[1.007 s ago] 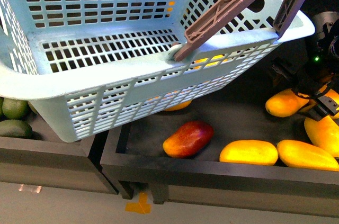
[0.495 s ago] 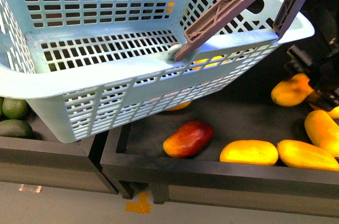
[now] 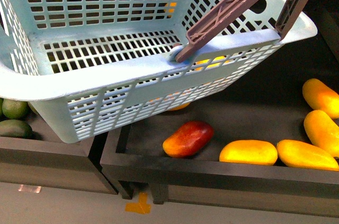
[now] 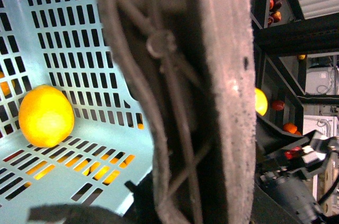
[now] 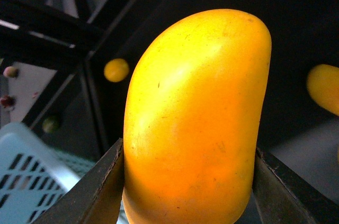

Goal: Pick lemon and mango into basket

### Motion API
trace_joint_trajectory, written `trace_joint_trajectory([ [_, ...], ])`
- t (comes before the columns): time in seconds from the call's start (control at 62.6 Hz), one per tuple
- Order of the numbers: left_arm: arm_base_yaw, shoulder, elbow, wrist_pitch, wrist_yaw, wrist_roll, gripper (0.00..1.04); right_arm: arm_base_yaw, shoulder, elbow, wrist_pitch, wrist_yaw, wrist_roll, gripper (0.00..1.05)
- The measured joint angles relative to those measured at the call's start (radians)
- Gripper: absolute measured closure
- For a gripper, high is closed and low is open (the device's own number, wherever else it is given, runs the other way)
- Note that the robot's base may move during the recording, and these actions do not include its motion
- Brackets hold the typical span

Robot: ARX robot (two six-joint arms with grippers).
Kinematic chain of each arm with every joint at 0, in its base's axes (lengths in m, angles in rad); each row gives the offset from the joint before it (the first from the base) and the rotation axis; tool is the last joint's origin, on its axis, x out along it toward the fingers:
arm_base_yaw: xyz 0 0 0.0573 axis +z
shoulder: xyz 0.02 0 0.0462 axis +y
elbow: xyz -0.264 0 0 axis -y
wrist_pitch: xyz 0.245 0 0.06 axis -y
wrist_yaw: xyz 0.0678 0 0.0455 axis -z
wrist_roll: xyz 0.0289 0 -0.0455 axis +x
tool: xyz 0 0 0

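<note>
Right pincer [image 5: 188,192] clamped on mango [image 5: 196,102], jaws either side.

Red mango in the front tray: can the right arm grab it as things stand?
Probably not yet. The right pincer is shut on a yellow mango, so it is full. The red mango itself lies uncovered in the tray, not hidden by the basket.
</note>
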Motion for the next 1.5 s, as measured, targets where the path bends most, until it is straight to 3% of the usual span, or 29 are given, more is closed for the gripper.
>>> trace_joint_trajectory([
  [0.368, 0.0, 0.0, 0.0, 0.0, -0.004, 0.001, 0.93, 0.224, 0.082, 0.243, -0.091, 0.13, 0.029, 0.47],
  [0.719, 0.0, 0.0, 0.0, 0.0, -0.003, 0.001, 0.93, 0.367, 0.13, 0.272, -0.147, 0.178, 0.032, 0.47],
  [0.799, 0.0, 0.0, 0.0, 0.0, -0.003, 0.001, 0.93, 0.376, 0.134, 0.264, -0.148, 0.18, 0.034, 0.43],
  [0.991, 0.0, 0.0, 0.0, 0.0, -0.007, 0.002, 0.93, 0.379, 0.134, 0.252, -0.148, 0.185, 0.04, 0.08],
  [1.151, 0.0, 0.0, 0.0, 0.0, 0.001, -0.006, 0.93, 0.352, 0.1, 0.214, -0.156, 0.206, 0.023, 0.09],
  [1.326, 0.002, 0.0, -0.001, 0.0, -0.006, -0.006, 0.93, 0.226, -0.087, 0.077, -0.198, 0.301, -0.087, 0.09],
  [1.39, 0.005, 0.0, -0.001, 0.0, -0.011, -0.006, 0.93, 0.192, -0.132, 0.008, -0.044, 0.296, -0.182, 0.15],
  [1.502, 0.002, 0.0, -0.001, 0.0, -0.01, 0.0, 0.93, 0.171, -0.212, -0.212, 0.388, 0.262, -0.502, 0.34],
])
